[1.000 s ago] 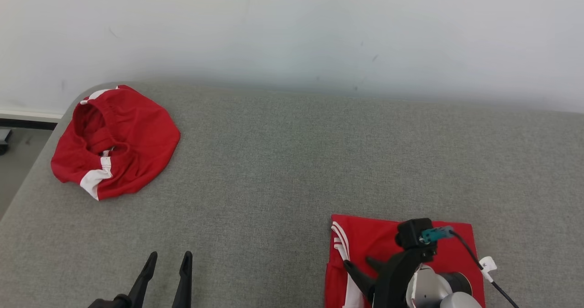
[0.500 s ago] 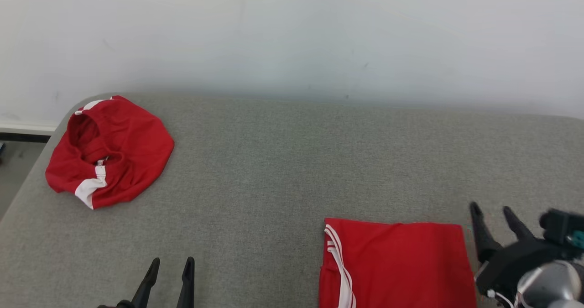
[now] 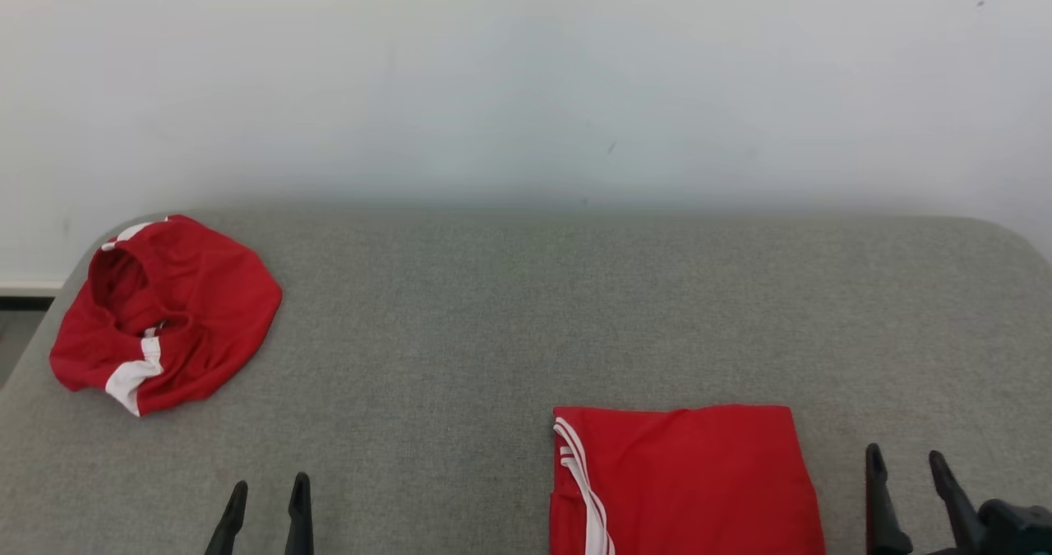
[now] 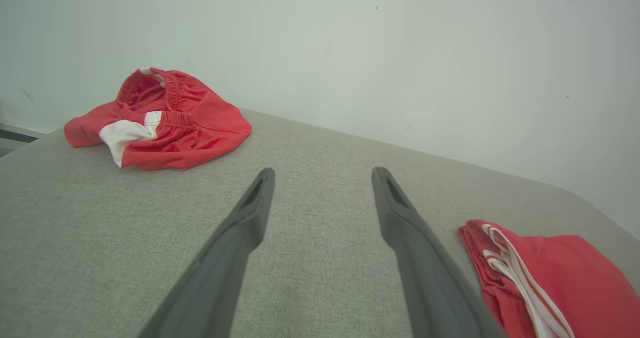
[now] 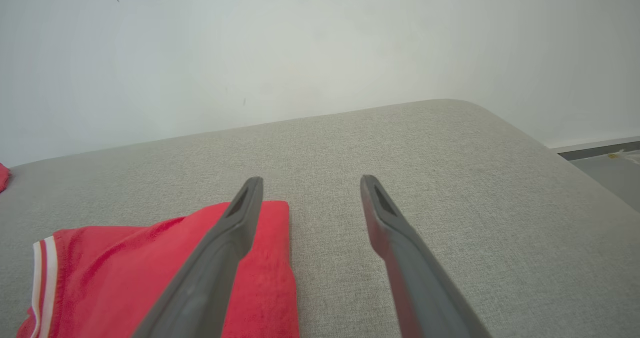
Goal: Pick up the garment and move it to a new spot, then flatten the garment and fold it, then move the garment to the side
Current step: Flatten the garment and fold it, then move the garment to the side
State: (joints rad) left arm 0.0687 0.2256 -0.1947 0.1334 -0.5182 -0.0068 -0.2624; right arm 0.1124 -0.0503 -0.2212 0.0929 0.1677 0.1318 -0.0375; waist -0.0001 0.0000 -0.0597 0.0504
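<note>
Folded garment [image 3: 690, 481]: red, lying flat as a neat rectangle on the grey worktop [image 3: 493, 333], at the near edge and right of the middle. Its near part is cut by the bottom of the head view.
Stripes [image 3: 579, 481]: white, running along the left side of the folded garment, near the fold.
Crumpled garment [image 3: 164, 316]: a second red piece with white patches, heaped in a round pile at the far left corner of the worktop, well apart from the folded one. In the left wrist view [image 4: 165, 122] its elastic waistband stands open upward and toward the camera.
Left pincer [image 3: 271, 483]: released, the two dark fingers spread with nothing between them. It is at the near edge, left of the middle, between the two garments but touching neither. In its own wrist view [image 4: 322, 173] bare grey fabric lies between the fingers.
Right pincer [image 3: 904, 454]: also released and empty, at the near edge just beside the right side of the folded garment, with a strip of worktop between them. In its own wrist view [image 5: 311, 179] one finger crosses in front of the garment's corner [image 5: 150, 268]; I cannot tell its height above the cloth.
Wall [image 3: 526, 86]: pale and plain, directly behind the far edge.
Floor [image 5: 610, 173]: grey, seen past the far right corner.
</note>
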